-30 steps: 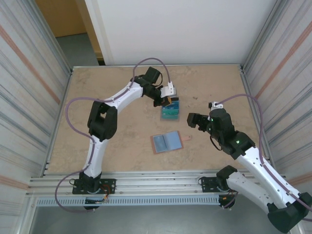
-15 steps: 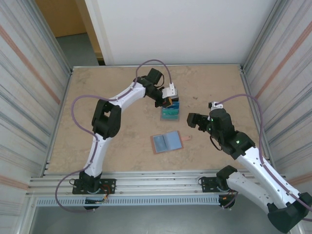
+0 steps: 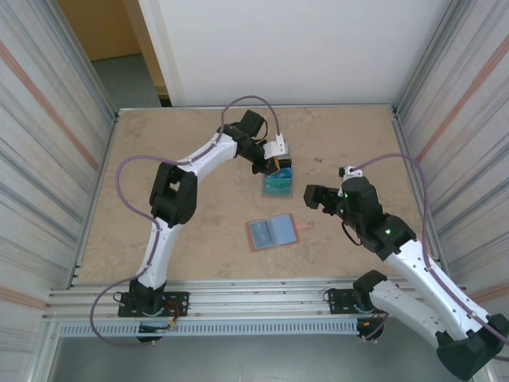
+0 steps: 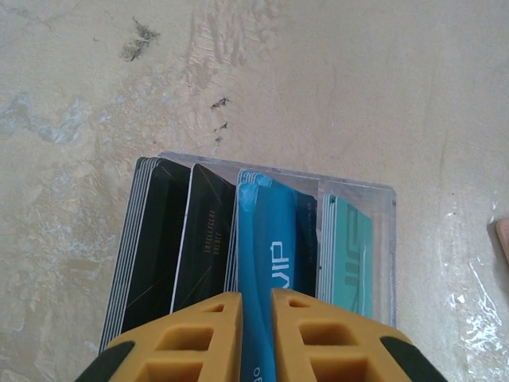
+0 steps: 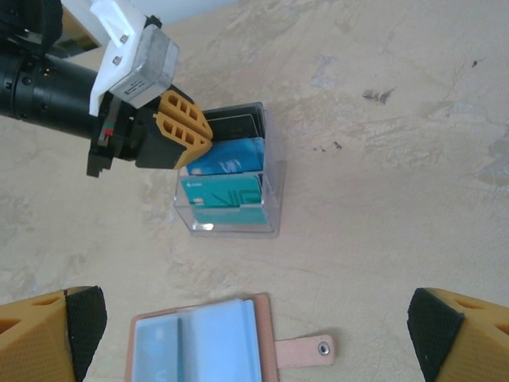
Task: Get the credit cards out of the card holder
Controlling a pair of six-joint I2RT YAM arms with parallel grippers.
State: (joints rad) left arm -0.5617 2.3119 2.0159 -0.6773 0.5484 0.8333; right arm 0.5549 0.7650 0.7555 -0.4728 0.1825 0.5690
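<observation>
The card holder [image 3: 273, 232] lies open on the table, its light-blue panels up and its snap tab [image 5: 306, 348] pointing right. My left gripper [image 3: 276, 165] hangs over a clear stand [image 3: 277, 186] farther back. Its orange jaws [image 4: 256, 296] stand slightly apart on either side of a blue credit card [image 4: 274, 255] that sits upright in the stand. A teal credit card [image 4: 354, 255] stands in the front slot. My right gripper [image 3: 312, 195] is wide open and empty, hovering to the right of the stand and the card holder [image 5: 199, 350].
Black cards [image 4: 167, 247] fill the stand's rear slots. Metal frame walls close in the table on the left and right, and a white wall stands behind it. Bare tabletop [image 3: 175, 231] stretches to the left of the card holder.
My left arm's elbow has swung slightly right and its gripper has settled at the stand. Its jaws have eased a little apart around the blue card. The right arm has stayed still.
</observation>
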